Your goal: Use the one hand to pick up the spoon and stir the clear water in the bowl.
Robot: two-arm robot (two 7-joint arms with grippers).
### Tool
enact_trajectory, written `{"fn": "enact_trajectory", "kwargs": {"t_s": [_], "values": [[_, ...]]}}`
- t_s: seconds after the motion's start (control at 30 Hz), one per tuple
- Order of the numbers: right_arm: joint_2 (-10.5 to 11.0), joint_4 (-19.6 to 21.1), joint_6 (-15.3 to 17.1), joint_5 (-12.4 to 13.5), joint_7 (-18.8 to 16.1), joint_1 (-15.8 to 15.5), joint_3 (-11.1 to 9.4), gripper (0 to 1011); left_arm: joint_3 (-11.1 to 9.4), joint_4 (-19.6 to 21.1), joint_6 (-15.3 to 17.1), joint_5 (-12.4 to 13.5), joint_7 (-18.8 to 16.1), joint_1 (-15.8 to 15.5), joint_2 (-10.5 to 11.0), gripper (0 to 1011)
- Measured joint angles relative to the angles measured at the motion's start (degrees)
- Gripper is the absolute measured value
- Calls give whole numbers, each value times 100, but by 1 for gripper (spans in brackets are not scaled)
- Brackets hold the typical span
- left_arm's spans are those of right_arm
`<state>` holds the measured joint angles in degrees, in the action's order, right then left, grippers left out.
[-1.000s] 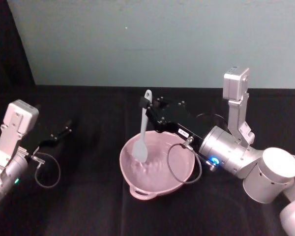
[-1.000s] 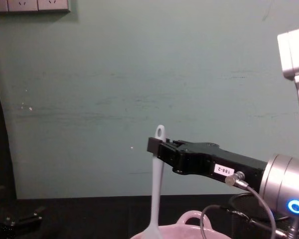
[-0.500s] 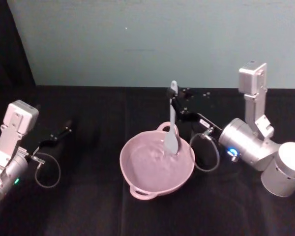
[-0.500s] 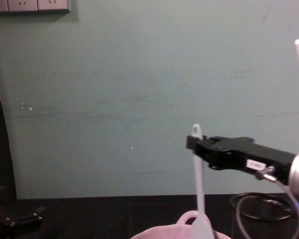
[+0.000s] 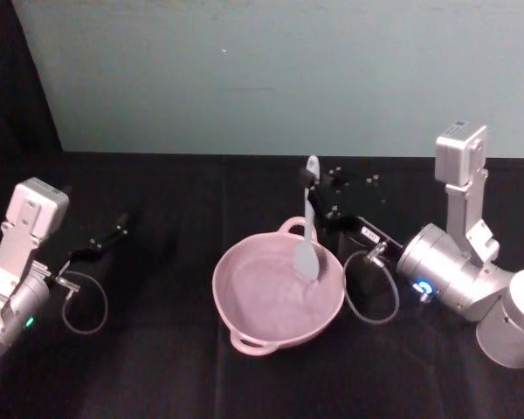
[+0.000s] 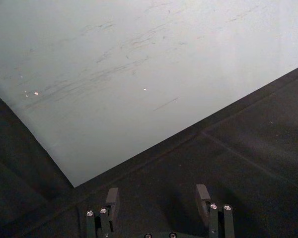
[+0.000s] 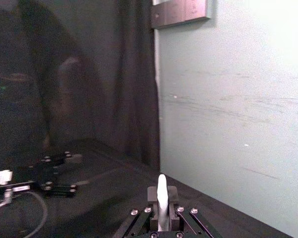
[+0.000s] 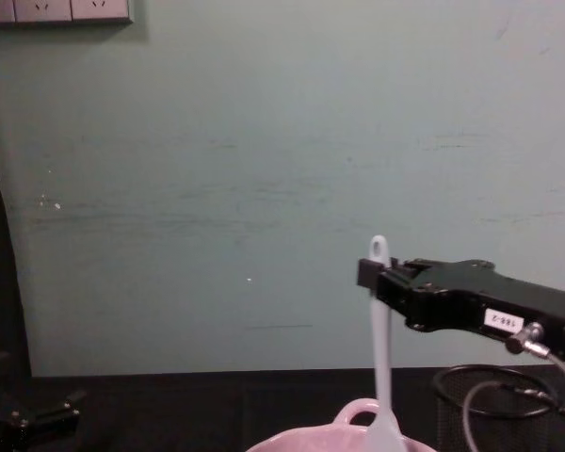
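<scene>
The pale pink bowl (image 5: 244, 316) sits mid-table, its loop handle (image 8: 358, 411) rising at the far rim. The white spoon (image 5: 307, 236) stands nearly upright with its blade dipped into the bowl's right side. My right gripper (image 5: 313, 194) reaches in from the right and is shut on the spoon's handle just below the eyelet (image 8: 379, 248); the handle tip (image 7: 162, 191) pokes up between the fingers in the right wrist view. My left gripper (image 6: 157, 196) stands open with nothing between its fingers, parked low over the table at the far left (image 5: 112, 234).
A black wire-mesh cup (image 8: 490, 405) stands just right of the bowl, under my right arm. A grey cable loop (image 5: 367, 292) hangs from the right wrist beside the bowl. The table is covered in black cloth, with a teal wall (image 5: 244, 78) behind.
My right gripper has carried the spoon from the bowl's left side across to its right side, then settled slightly nearer. The left arm has not moved.
</scene>
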<state>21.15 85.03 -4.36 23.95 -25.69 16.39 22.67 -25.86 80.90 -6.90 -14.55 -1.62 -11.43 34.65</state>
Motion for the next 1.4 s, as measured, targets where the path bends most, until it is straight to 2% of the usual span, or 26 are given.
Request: {"fn": "enact_trajectory", "kwargs": {"t_s": [0.17, 0.43, 0.67, 0.8, 0.93, 1.07, 1.4], "values": [[-56, 167, -2, 1, -132, -114, 126, 124, 0, 0, 0, 0, 0, 0, 0, 1005], [-212, 172, -45, 114, -317, -104, 298, 124, 0, 0, 0, 0, 0, 0, 0, 1005], [-417, -118, -102, 425, -470, 37, 338, 124, 0, 0, 0, 0, 0, 0, 0, 1005], [-545, -447, -137, 581, -508, 193, 343, 124, 0, 0, 0, 0, 0, 0, 0, 1005], [-583, -668, -174, 606, -448, 304, 297, 124, 0, 0, 0, 0, 0, 0, 0, 1005], [-544, -712, -221, 543, -295, 326, 221, 124, 0, 0, 0, 0, 0, 0, 0, 1005], [-339, -486, -380, 345, -32, 113, -72, 124, 0, 0, 0, 0, 0, 0, 0, 1005]]}}
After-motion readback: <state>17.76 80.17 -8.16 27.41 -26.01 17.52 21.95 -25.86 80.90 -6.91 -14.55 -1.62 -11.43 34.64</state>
